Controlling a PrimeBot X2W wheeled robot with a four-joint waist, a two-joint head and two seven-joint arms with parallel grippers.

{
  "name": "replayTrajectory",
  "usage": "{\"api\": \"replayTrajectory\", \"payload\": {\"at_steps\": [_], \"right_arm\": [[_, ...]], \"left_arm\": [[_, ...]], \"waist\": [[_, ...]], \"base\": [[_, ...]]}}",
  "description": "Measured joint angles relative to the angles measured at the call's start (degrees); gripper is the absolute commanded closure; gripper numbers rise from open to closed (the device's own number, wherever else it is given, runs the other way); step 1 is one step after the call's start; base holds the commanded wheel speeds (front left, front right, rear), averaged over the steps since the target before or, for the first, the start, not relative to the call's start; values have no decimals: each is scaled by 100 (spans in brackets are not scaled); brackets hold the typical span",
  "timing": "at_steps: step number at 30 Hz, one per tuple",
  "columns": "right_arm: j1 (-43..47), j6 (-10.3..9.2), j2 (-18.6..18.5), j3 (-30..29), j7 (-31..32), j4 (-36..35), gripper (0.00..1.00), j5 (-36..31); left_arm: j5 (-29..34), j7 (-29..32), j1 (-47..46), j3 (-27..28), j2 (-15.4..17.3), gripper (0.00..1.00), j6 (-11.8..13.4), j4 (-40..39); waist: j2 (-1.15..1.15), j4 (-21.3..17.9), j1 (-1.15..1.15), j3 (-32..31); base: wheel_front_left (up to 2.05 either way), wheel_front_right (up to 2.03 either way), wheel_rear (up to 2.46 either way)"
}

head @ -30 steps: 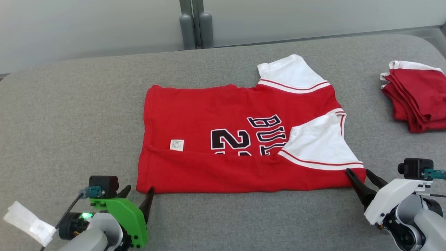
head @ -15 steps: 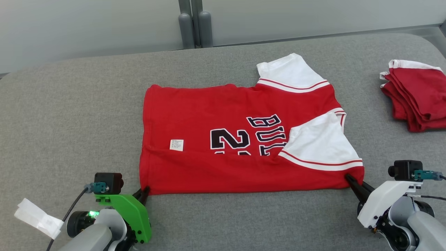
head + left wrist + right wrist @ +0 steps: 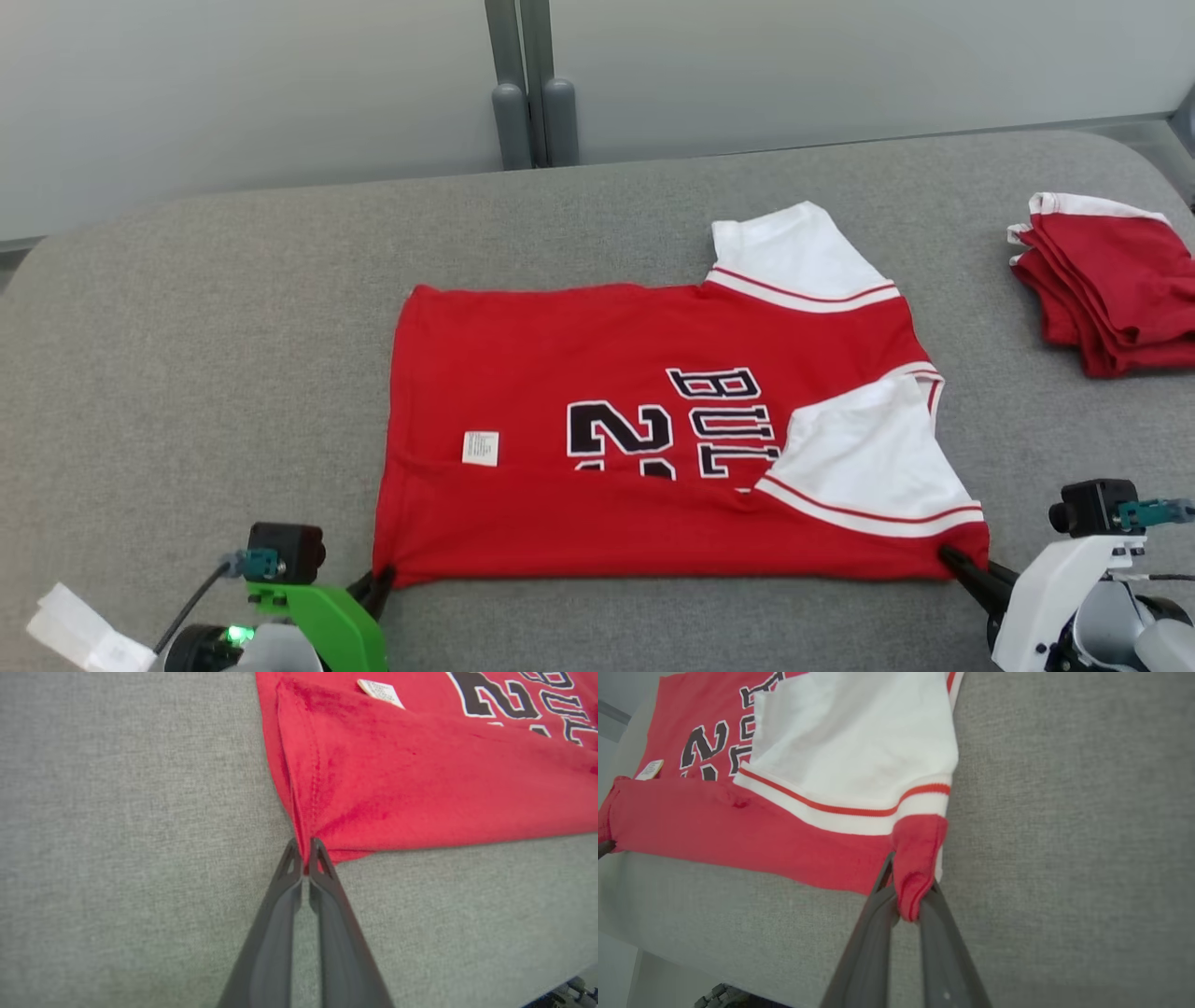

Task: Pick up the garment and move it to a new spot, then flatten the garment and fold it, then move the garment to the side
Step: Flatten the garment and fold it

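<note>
The garment (image 3: pixel 597 373), a red jersey with black "BULLS" lettering and white striped sleeves, lies folded lengthwise on the grey table (image 3: pixel 233 327). My left gripper (image 3: pixel 381 579) is shut on its near left corner; in the left wrist view the fingertips (image 3: pixel 293 858) pinch the red hem of the garment (image 3: pixel 397 788). My right gripper (image 3: pixel 950 560) is shut on the near right corner, below the folded white sleeve. In the right wrist view a bunched red corner of the garment (image 3: pixel 917 858) sits between the fingers (image 3: pixel 873 919).
A second folded red piece with white trim (image 3: pixel 1111 280) lies at the table's right edge. A white tag (image 3: pixel 79 630) hangs by my left arm. Grey posts (image 3: pixel 532 121) and a pale wall stand behind the table.
Both grippers went from open at the garment's near corners to shut on them. The head view has shifted, so the table and garment sit lower in the picture.
</note>
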Motion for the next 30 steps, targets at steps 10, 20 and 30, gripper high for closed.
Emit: {"api": "replayTrajectory", "payload": {"at_steps": [10,20,30], "right_arm": [[784,1,-141,-410,366,-617,95,-26],[996,-1,-43,-1105,679,-1215,0,-310],[-254,-3,23,-1967,821,-2093,0,-766]], "left_arm": [[-40,361,782,-189,745,100,668,-1423],[-130,766,849,-183,1149,0,1050,-2256],[191,1778,-978,171,1507,0,929,-2528]], "waist": [[0,29,0,-161],[0,72,0,-76],[0,95,0,401]], "base": [[0,0,0],[0,0,0],[0,0,0]]}}
